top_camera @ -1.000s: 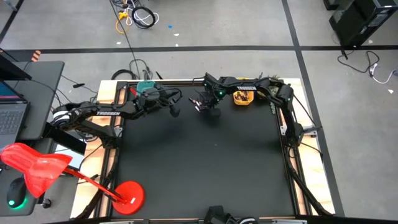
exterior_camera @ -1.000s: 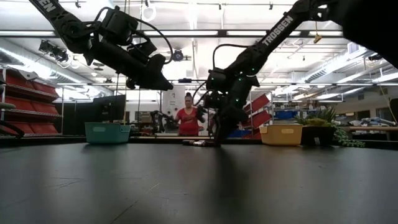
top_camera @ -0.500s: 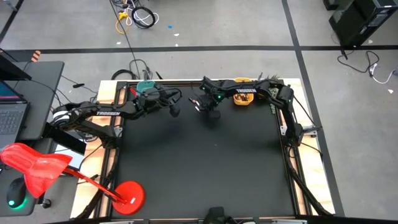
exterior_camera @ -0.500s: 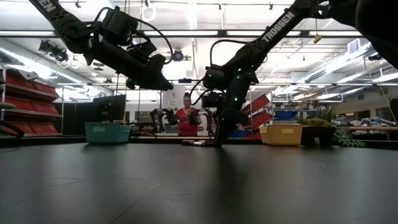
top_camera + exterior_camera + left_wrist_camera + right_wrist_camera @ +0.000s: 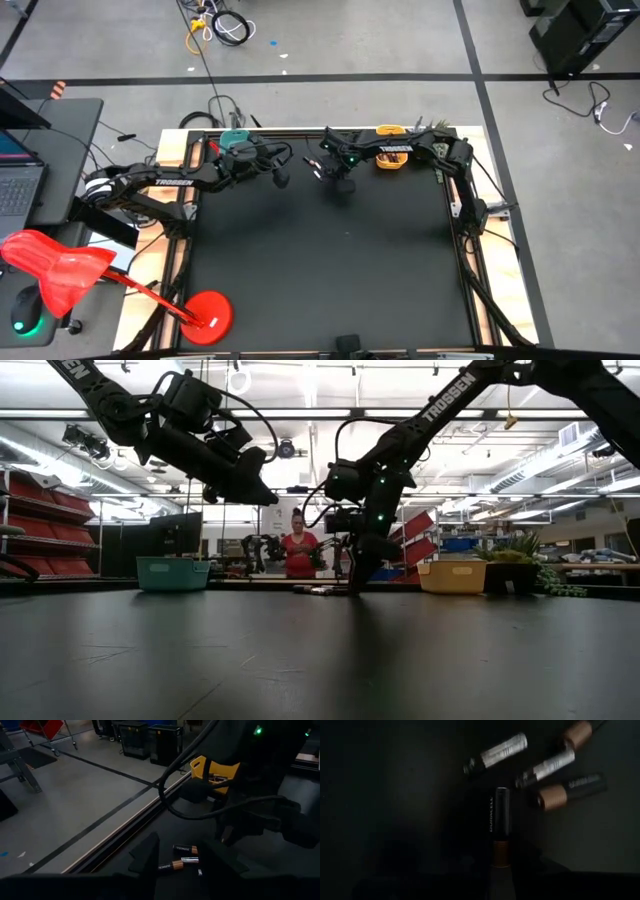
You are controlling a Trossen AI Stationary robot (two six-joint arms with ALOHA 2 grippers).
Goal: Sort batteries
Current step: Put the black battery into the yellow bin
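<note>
Right pincer [image 5: 500,870] gripping dark battery [image 5: 500,827], table [image 5: 330,260]

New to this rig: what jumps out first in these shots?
The right gripper is down at the table's far edge, among loose batteries, with one dark copper-ended battery between its fingers. The left gripper hangs above the table nearby. A teal tray and a yellow tray sit along that far edge.

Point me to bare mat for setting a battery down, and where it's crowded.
Free: the black mat across the middle and near side, between both side rails. Crowded: the far edge, where the right gripper works over loose batteries between the teal tray and yellow tray.
</note>
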